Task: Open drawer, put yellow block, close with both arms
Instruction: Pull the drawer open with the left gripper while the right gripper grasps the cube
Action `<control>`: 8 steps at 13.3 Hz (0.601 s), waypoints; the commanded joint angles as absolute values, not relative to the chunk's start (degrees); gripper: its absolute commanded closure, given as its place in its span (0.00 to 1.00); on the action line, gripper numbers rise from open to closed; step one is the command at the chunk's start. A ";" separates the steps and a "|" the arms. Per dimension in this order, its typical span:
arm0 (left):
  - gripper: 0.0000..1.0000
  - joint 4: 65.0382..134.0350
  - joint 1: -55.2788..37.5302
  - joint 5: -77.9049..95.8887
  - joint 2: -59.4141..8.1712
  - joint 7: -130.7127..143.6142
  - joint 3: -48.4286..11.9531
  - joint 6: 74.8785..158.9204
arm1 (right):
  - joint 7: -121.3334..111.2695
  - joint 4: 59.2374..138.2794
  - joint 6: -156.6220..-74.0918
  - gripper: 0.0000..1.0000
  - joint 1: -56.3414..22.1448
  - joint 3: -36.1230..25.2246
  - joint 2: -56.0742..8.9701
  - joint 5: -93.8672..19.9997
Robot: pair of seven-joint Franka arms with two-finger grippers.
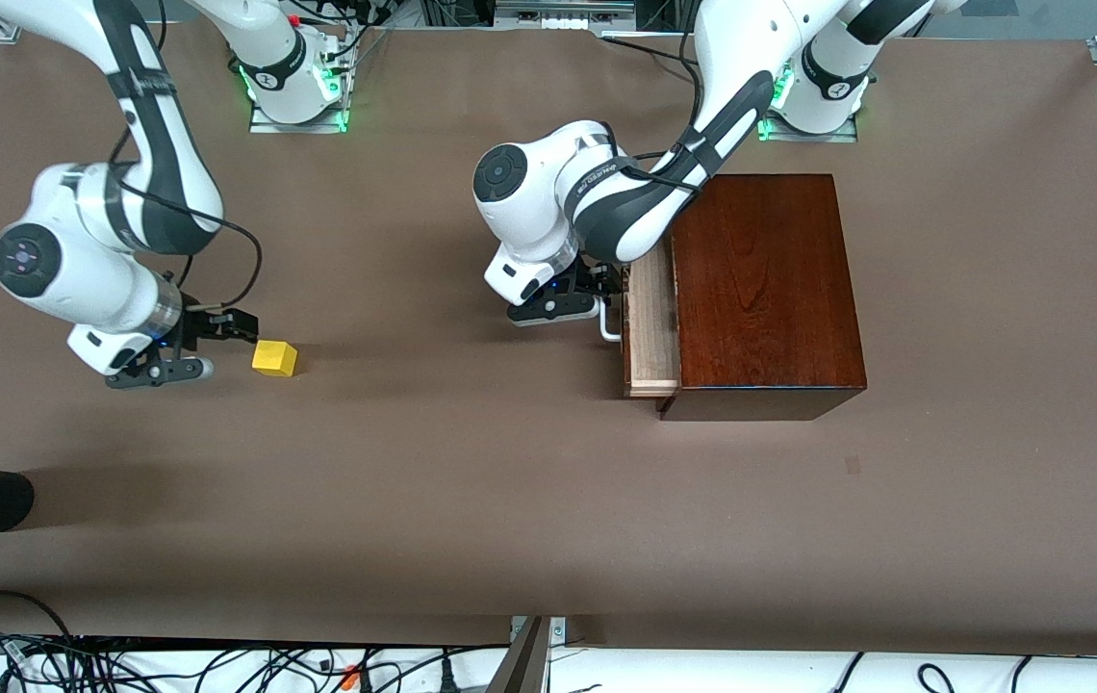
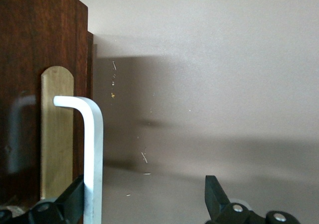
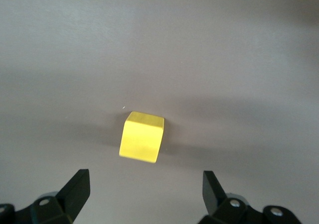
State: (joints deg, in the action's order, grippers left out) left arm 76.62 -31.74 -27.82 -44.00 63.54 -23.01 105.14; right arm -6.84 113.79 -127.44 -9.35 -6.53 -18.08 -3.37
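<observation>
On the brown table (image 1: pixel 471 500), toward the left arm's end: one dark wooden box (image 1: pixel 765 289), its drawer (image 1: pixel 652 327) drawn partly out, pale tray showing.

Item, handle (image 2: pixel 92 154): white bar on the drawer front. One finger (image 2: pixel 67 204) of the left gripper (image 1: pixel 597 300) sits hooked against it, the other stands well clear, so the jaws are spread wide and clamp nothing.

Item, yellow block (image 1: pixel 275 357): small cube on bare table toward the right arm's end, well apart from the box.

Item, right gripper (image 1: pixel 207 348): well above the table near the block, jaws fully apart, empty. In the right wrist view the block (image 3: pixel 142 137) lies ahead of the fingertips (image 3: pixel 77 186), not yet between them.

Step in hand, by judgement: drawer opening under way and seemingly only part done; block approach started.

Next move calls for: the left arm to draw the handle straight out from the box until the tray gives room; the right gripper to advance until its fingers flank the cube squarely, then close. The cube sits slightly turned, so some wrist alignment may help.
</observation>
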 commanded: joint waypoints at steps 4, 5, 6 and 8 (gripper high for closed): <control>0.00 69.26 -36.30 -26.28 -48.52 67.50 -24.08 108.01 | -6.24 115.30 -137.09 0.00 -9.58 -5.89 -23.64 -8.17; 0.00 69.08 -36.47 -26.28 -48.52 67.59 -24.08 108.63 | -6.24 116.44 -138.68 0.00 -9.58 -5.63 -23.99 -8.96; 0.00 69.00 -36.65 -26.28 -48.52 68.11 -24.17 109.24 | -6.24 117.50 -140.43 0.00 -9.67 -5.19 -24.26 -9.23; 0.00 68.99 -37.18 -26.28 -48.52 68.29 -24.08 110.56 | -6.24 119.79 -143.34 0.00 -9.67 -4.83 -24.52 -9.23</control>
